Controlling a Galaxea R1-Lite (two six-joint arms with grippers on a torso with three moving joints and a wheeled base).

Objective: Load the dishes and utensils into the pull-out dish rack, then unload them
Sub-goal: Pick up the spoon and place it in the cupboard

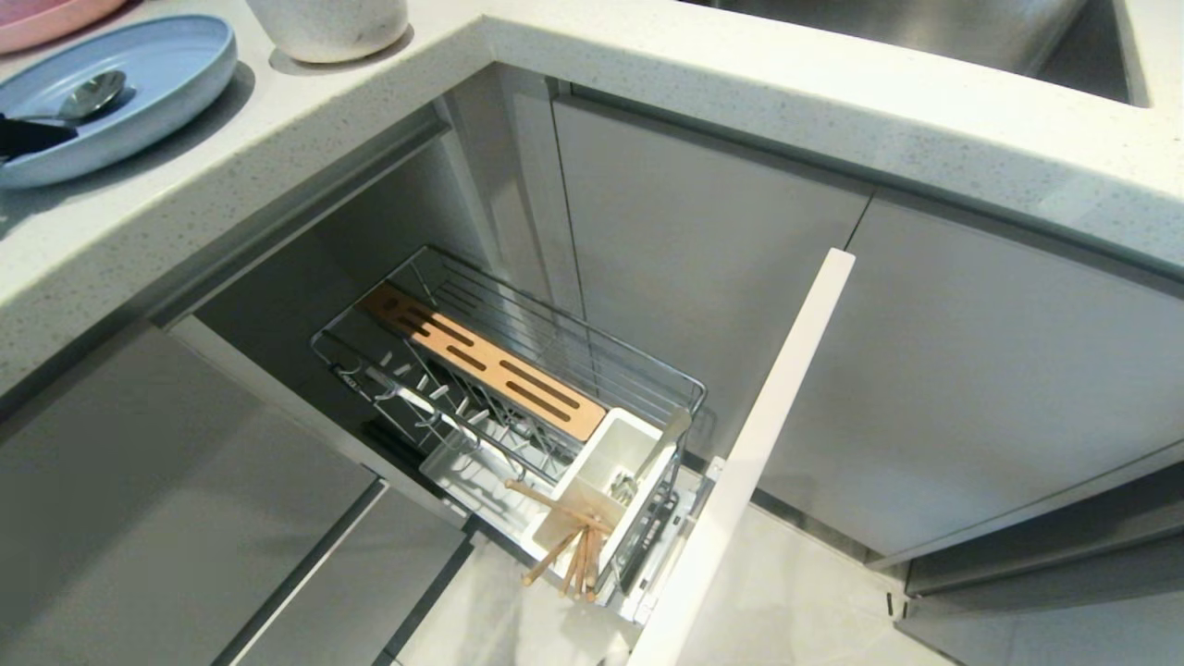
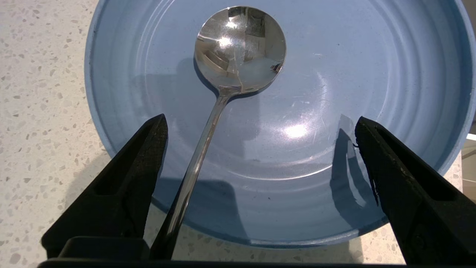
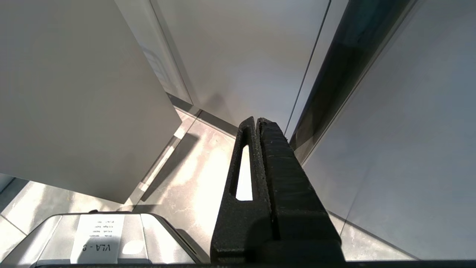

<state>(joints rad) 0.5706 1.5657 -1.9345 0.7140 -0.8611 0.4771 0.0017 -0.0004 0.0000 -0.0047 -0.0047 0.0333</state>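
Note:
The pale-blue plate (image 1: 176, 55) lies on the counter at the far left, with a silver spoon (image 1: 88, 95) in it. My left gripper (image 2: 261, 118) hovers open just over the plate's near rim (image 2: 297, 238). The spoon's handle (image 2: 197, 163) runs between the fingers, close beside one of them and not clamped. The off-white bowl (image 1: 328, 28) stands beside the plate. Below, the pull-out dish rack (image 1: 647, 379) is drawn out, and wooden chopsticks (image 1: 569, 546) stick out of its white caddy (image 1: 638, 444). My right gripper (image 3: 256, 120) is shut and empty, parked low by the cabinet fronts.
A pink plate (image 1: 46, 18) sits behind the blue one. The rack's tan slotted strip (image 1: 481, 361) and wire pegs (image 1: 416, 388) hold nothing. Its door front (image 1: 749, 444) juts out toward me. A steel sink (image 1: 925, 28) is set in the counter at the back right.

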